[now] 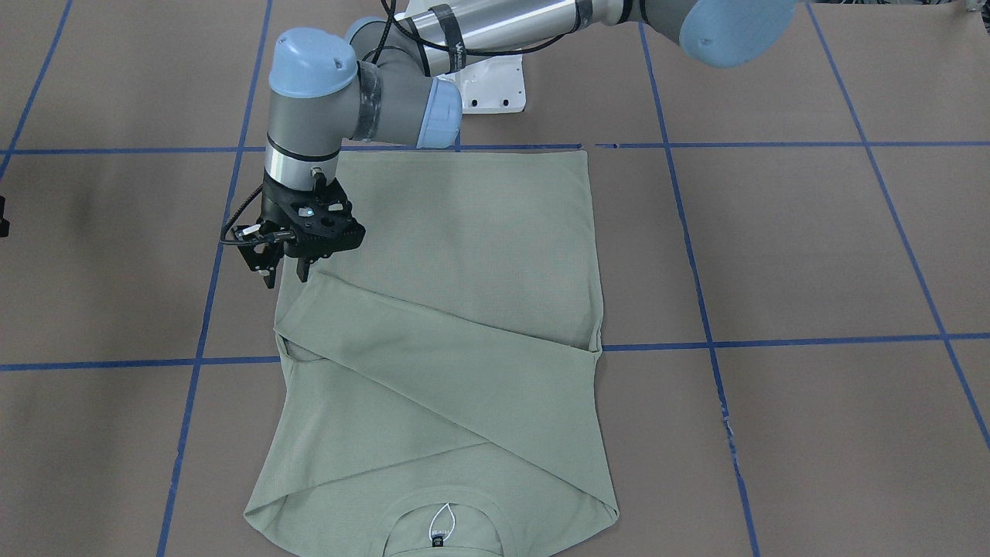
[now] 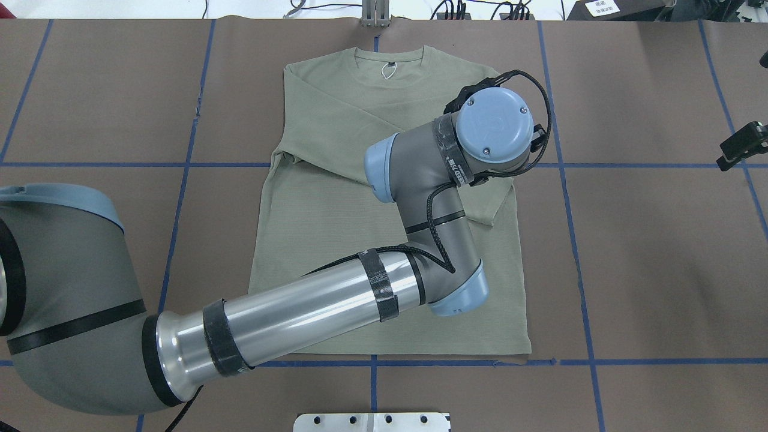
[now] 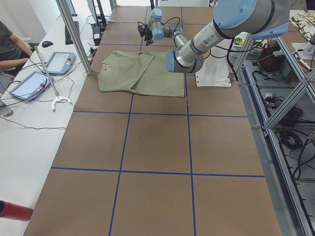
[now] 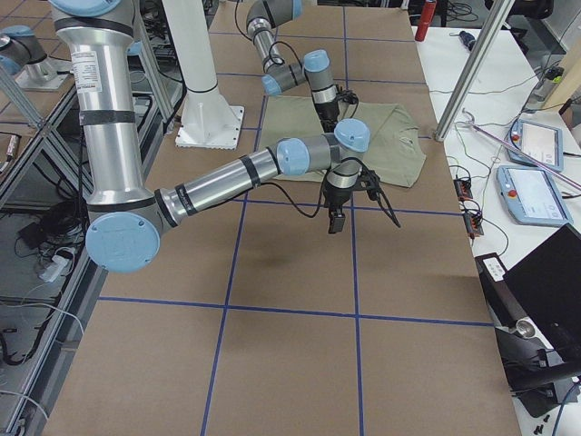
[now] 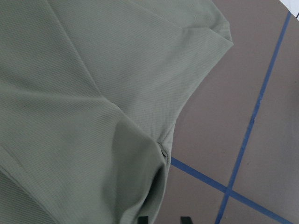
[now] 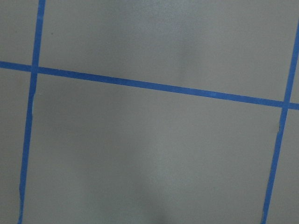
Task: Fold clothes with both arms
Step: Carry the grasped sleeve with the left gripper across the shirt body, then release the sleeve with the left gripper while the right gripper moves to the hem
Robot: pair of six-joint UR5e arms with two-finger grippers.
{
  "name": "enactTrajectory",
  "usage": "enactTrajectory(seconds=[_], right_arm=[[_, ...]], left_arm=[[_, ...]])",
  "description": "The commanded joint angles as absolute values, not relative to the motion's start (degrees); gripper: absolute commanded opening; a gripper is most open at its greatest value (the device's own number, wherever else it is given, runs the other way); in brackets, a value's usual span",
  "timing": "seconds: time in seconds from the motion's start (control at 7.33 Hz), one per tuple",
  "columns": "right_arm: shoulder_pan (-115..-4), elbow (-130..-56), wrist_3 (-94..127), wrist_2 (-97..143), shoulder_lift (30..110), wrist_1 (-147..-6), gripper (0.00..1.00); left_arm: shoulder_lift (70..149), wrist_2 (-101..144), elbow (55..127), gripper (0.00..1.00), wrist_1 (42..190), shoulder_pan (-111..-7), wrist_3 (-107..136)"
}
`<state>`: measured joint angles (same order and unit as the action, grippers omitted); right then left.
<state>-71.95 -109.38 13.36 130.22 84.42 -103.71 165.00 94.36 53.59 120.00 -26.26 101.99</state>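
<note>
Collar [image 1: 441, 514] of the sage-green shirt [image 1: 479, 232] is nearest in the front-facing view, at the operators' edge of the bench [image 1: 812, 255]. Black neck label [image 1: 438, 539] faces up, with a small white loop above it.

Shirt lies flat, front up, hem toward the robot. One long sleeve [image 1: 433, 356] is folded on top, crossing the chest diagonally from the shoulder. Its cuff ends near the opposite side seam.

Left hand [image 1: 285, 277] is just above that cuff, at the shirt's edge, pointing down. Fingers are apart and released. The left wrist view shows the two fingertips separated, with the cloth edge below them. Left arm [image 1: 371, 100] reaches across the shirt body from the far side.

Right hand [image 4: 335, 221] hangs over bare bench, well apart from the shirt. Its wrist view shows only brown surface and blue tape [image 6: 159, 86]. Cannot tell whether it is released or clenched.

Shirt hem lies along a tape line. White pedestal base [image 1: 495, 89] sits beyond it.
</note>
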Motion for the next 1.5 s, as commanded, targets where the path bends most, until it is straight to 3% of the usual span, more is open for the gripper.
enactTrajectory(seconds=[0.0, 0.27, 0.55, 0.82, 1.37], right_arm=[[-71.89, -108.64, 13.36, 131.13, 83.59, -103.62, 1.0], [-71.89, -109.42, 13.62, 132.27, 83.67, -103.62, 1.0], [-70.24, -110.04, 23.22, 132.28, 84.28, -96.83, 1.0], [-60.34, -110.04, 42.98, 129.48, 84.37, -83.48, 1.0], [-41.46, -116.96, 68.76, 116.94, 90.52, -72.08, 1.0]], left_arm=[[164.19, 93.6, 54.66, 1.0, 121.03, -25.75, 97.49], [156.84, 93.87, 63.14, 0.99, 119.45, -26.19, 94.15], [148.06, 94.22, 79.28, 0.99, 106.94, -26.63, 86.26], [134.28, 94.31, 98.87, 0.99, 99.71, -27.15, 79.15], [115.71, 96.31, 115.54, 0.99, 94.65, -28.03, 67.96]])
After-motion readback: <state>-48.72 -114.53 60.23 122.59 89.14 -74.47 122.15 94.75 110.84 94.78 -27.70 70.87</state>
